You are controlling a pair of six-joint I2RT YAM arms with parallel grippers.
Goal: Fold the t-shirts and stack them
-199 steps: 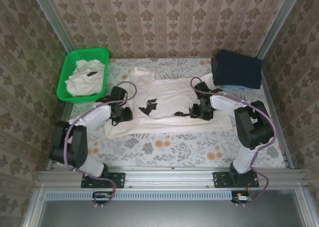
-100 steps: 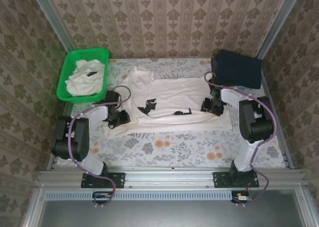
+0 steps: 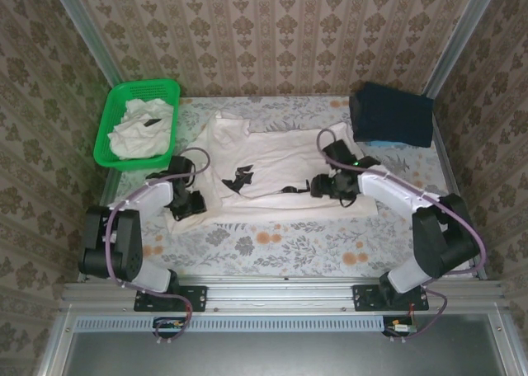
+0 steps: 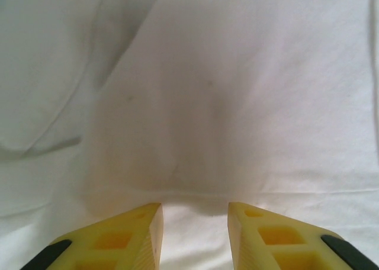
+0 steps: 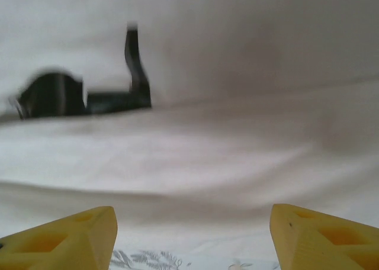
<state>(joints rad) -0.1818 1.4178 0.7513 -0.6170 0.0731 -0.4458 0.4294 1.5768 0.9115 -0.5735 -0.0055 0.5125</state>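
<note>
Floral table [image 3: 272, 240]: green basket [image 3: 144, 83] far-left, dark cloth [image 3: 392, 112] far-right, t-shirt [image 3: 280, 157] between; right fingers [image 5: 65, 234] wide apart, left fingers [image 4: 118, 240] grip unclear.

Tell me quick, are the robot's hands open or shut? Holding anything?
Left gripper: jaws narrow, t-shirt cloth between them; cannot tell if it grips.
Right gripper: open over the t-shirt, holding nothing.
</note>
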